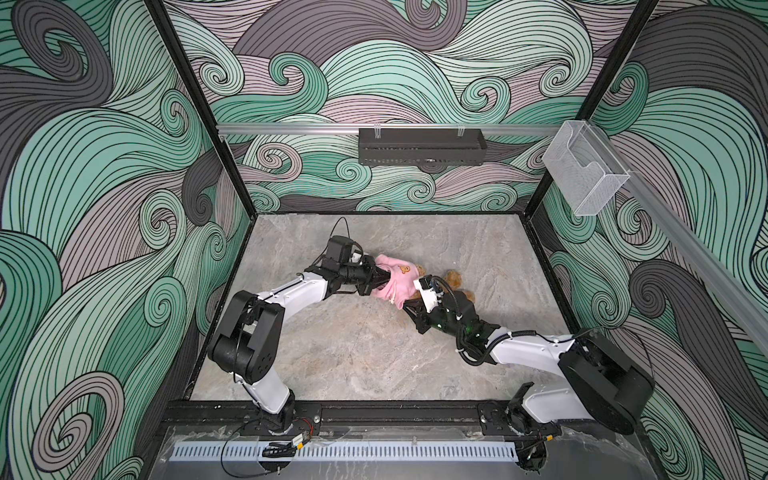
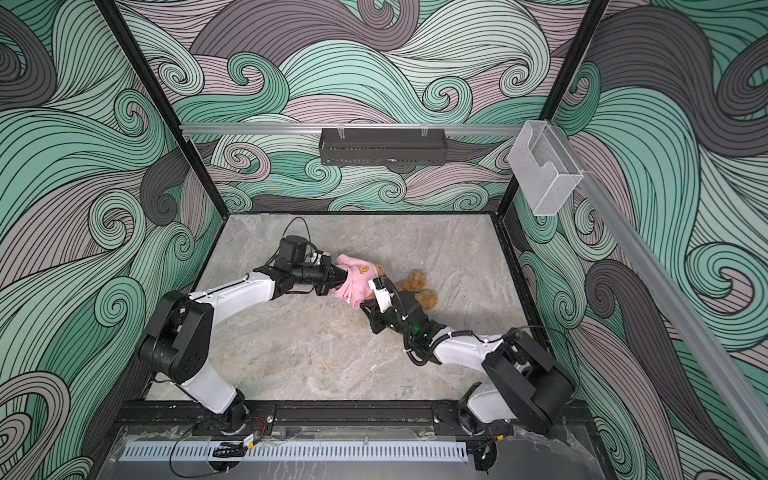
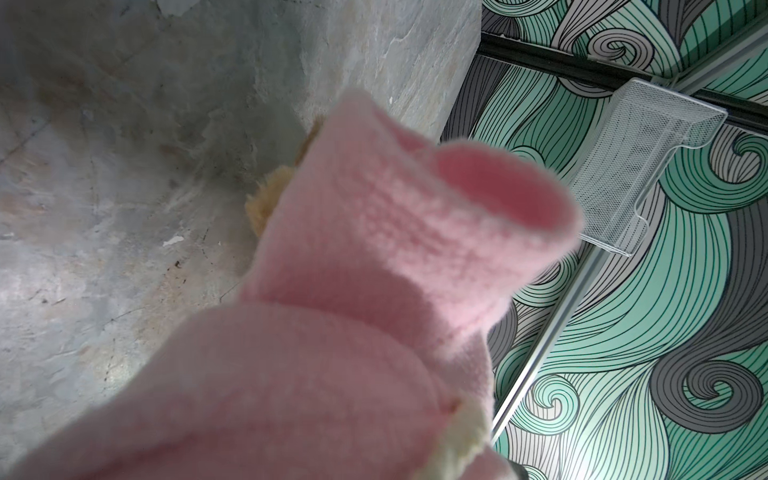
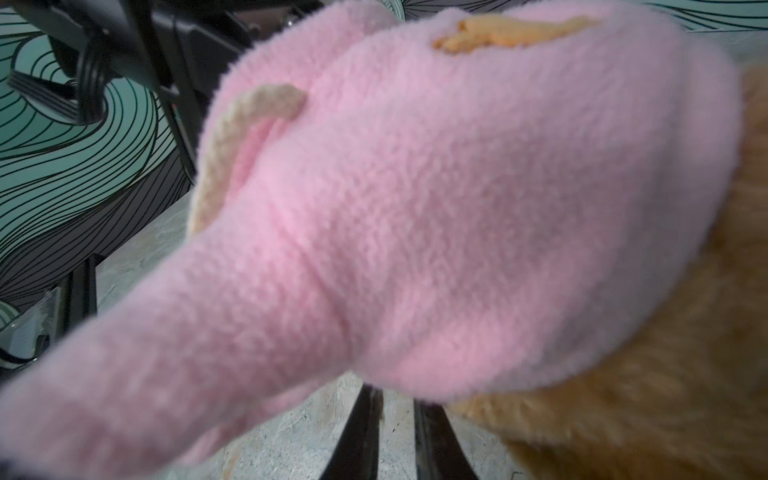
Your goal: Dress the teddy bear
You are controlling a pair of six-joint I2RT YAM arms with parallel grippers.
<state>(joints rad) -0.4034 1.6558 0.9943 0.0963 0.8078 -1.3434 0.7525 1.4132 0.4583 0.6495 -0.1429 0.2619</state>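
The teddy bear point(image 1: 454, 277) point(image 2: 415, 280) lies at the middle of the table, its golden-brown legs pointing right. A pink fleece garment point(image 1: 399, 282) point(image 2: 357, 278) with an orange patch covers its head and upper body. My left gripper point(image 1: 384, 279) point(image 2: 338, 279) is shut on the garment's left end; in the left wrist view the garment point(image 3: 374, 249) hides the jaws and a little fur point(image 3: 270, 199) shows beside it. My right gripper point(image 1: 409, 305) point(image 4: 397, 395) reaches under the garment's point(image 4: 415, 208) near edge beside the bear's body point(image 4: 644, 395). Its fingers point(image 4: 361, 432) stand slightly apart, tips hidden.
The grey stone table point(image 1: 374, 353) is ringed by patterned walls. A black tray point(image 1: 422, 146) hangs on the back rail. A clear mesh bin point(image 1: 584, 168) point(image 3: 648, 166) hangs on the right wall. Both arms angle inward from the front rail.
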